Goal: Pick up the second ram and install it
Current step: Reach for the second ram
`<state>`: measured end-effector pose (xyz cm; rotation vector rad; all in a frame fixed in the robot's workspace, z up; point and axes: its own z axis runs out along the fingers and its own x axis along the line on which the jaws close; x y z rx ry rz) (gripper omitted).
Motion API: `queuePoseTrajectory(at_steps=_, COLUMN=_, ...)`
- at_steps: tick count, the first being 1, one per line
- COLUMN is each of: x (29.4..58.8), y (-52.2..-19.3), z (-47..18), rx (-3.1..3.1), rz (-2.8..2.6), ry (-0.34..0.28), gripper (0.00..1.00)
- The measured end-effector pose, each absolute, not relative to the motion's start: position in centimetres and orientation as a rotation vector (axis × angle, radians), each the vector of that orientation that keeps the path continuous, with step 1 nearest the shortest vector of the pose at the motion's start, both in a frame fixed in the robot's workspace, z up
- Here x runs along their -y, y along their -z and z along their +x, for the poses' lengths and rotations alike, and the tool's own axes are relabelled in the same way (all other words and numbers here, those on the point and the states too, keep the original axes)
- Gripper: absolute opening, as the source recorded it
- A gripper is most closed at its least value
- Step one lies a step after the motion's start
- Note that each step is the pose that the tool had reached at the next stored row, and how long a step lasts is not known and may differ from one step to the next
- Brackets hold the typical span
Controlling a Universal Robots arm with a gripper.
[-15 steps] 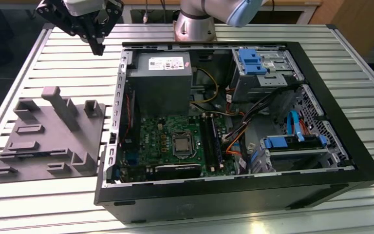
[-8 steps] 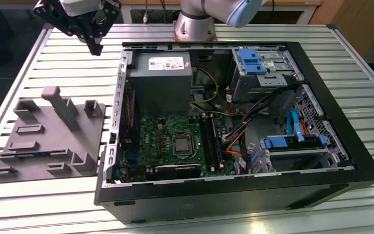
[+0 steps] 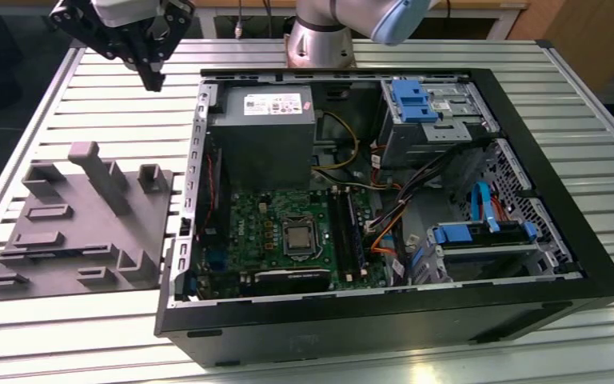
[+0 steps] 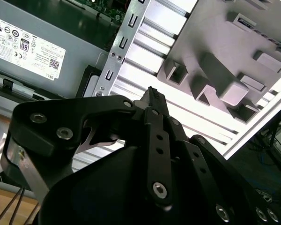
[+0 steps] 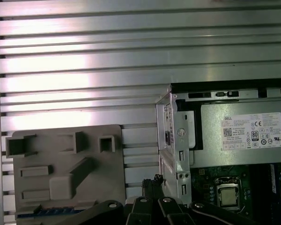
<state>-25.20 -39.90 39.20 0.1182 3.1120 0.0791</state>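
My gripper (image 3: 154,78) hangs high over the table at the exterior view's upper left, behind the grey holder tray (image 3: 73,232) and beside the open computer case (image 3: 392,184). Its fingertips (image 4: 152,95) meet at a point with nothing between them, so it is shut and empty. In the first wrist view the gripper (image 5: 152,180) sits between the tray (image 5: 65,154) and the case wall. A thin dark strip with blue marks (image 5: 47,212) lies across the tray; it may be the second ram, though I cannot tell for sure. The long memory slots (image 3: 344,228) run beside the processor (image 3: 298,238).
The case holds a grey power supply (image 3: 265,128), blue drive brackets (image 3: 414,100) and loose cables (image 3: 392,216). Tall grey blocks (image 3: 99,172) stand up from the tray. The arm's base (image 3: 323,36) rises behind the case. The table top is ribbed aluminium (image 5: 84,70).
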Motion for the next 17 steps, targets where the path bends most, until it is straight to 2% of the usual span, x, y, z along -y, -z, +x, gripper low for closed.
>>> queuePoseTrajectory(at_steps=17, x=39.91, y=-39.19, z=-25.80, rx=-3.112, rz=0.118, ry=-0.079, gripper=0.11)
